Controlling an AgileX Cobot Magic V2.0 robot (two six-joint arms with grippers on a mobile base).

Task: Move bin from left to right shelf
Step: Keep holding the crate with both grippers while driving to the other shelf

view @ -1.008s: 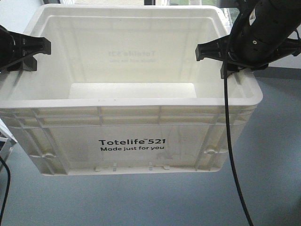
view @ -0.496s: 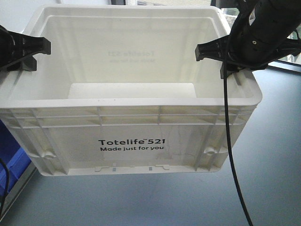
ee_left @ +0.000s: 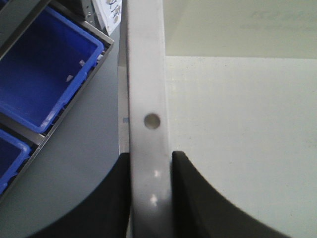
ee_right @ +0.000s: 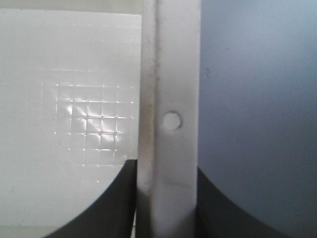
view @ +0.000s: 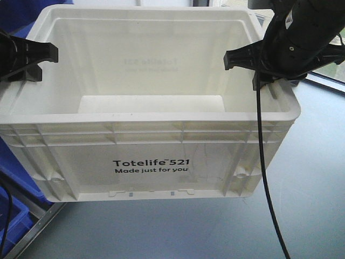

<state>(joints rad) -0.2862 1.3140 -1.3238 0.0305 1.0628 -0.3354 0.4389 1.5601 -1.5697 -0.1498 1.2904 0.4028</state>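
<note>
Bin (view: pixel 151 135) held above the floor between both arms, mouth up, long axis left to right, printed side facing the front camera. Wrist views alone show left gripper (ee_left: pixel 151 166) and right gripper (ee_right: pixel 166 171) clamped on opposite rims. Blue trays (ee_left: pixel 44 84) lie left.

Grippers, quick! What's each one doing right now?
Left gripper: closed on the bin, left rim.
Right gripper: closed on the bin, right rim.

left end effector (view: pixel 43 62): black, angular | right end effector (view: pixel 243 70): black | cable (view: pixel 263 162): thin, black
</note>
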